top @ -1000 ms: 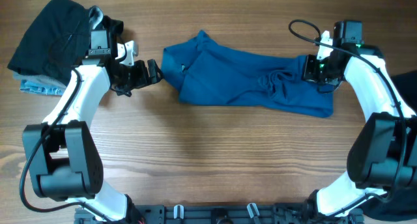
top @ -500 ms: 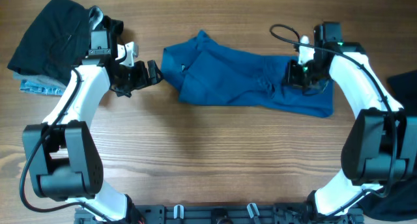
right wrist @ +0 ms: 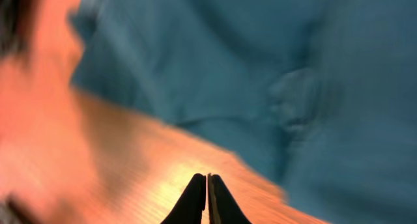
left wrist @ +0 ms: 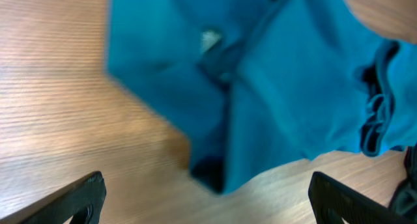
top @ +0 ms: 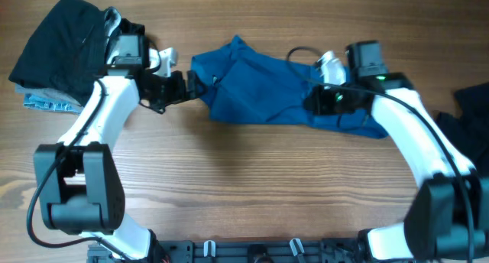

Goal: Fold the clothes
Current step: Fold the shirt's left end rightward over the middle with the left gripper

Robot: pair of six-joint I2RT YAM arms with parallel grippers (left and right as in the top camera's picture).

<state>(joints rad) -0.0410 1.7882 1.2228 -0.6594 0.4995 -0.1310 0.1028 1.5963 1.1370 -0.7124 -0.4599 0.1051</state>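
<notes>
The royal-blue shirt (top: 260, 87) lies crumpled across the middle of the wooden table. My left gripper (top: 191, 86) is open at the shirt's left edge. In the left wrist view its fingers (left wrist: 208, 204) are spread wide, with the shirt (left wrist: 293, 74) just ahead and nothing between them. My right gripper (top: 312, 102) is over the shirt's right half. In the right wrist view its fingers (right wrist: 207, 198) are shut and seem empty, above bare wood next to the blurred shirt (right wrist: 260, 55).
A black garment (top: 61, 45) is piled at the back left on a pale-blue patterned piece (top: 46, 102). More dark fabric (top: 470, 102) lies at the right edge. The table's front half is bare wood (top: 252, 186).
My right gripper has moved left from the shirt's right end to over its right half. My left gripper has shifted right to the shirt's left edge.
</notes>
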